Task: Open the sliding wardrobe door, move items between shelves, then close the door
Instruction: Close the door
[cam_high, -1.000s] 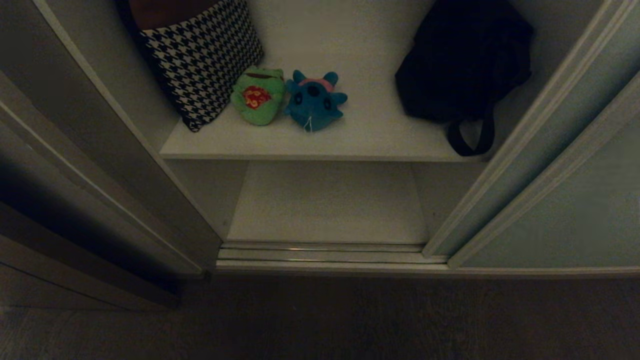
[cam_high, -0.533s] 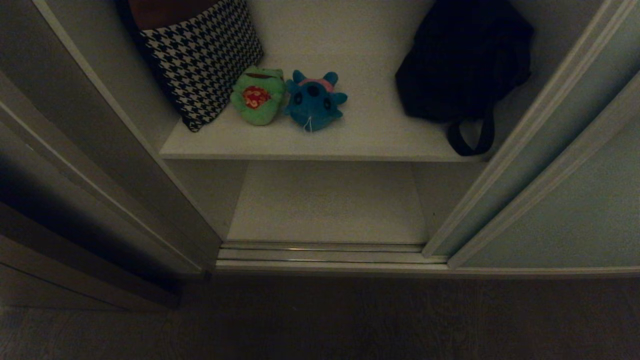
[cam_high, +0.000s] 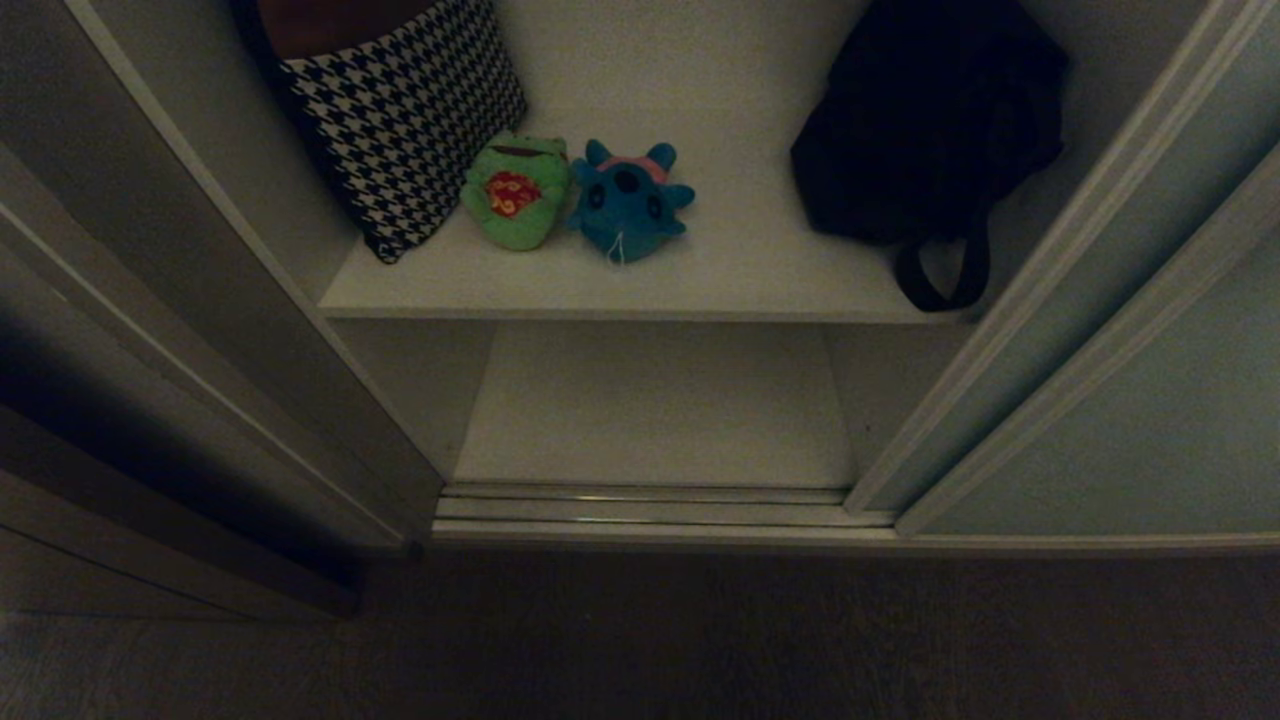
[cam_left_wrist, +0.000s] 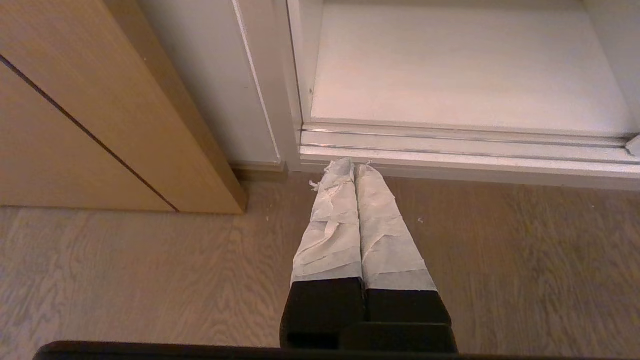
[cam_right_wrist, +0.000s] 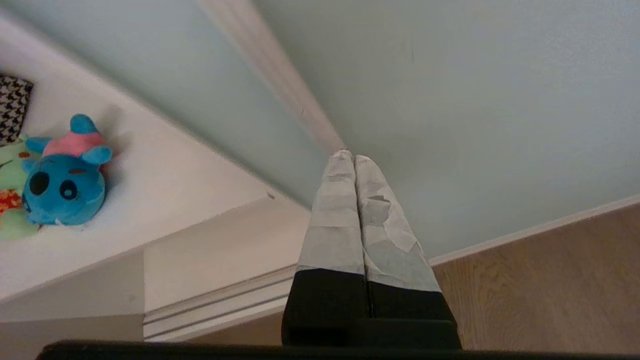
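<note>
Blue plush (cam_high: 628, 203) and green frog (cam_high: 514, 192) looked soft, light; best pinched across the body. Left pincer (cam_left_wrist: 348, 167) and right pincer (cam_right_wrist: 352, 157) both closed, empty.

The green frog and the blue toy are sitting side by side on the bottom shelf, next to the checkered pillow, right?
Not quite. The green frog and the blue toy sit side by side on the upper shelf, not the bottom one. The lower shelf has nothing on it. The checkered pillow is beside the frog, as you said. The head view shows this.
</note>
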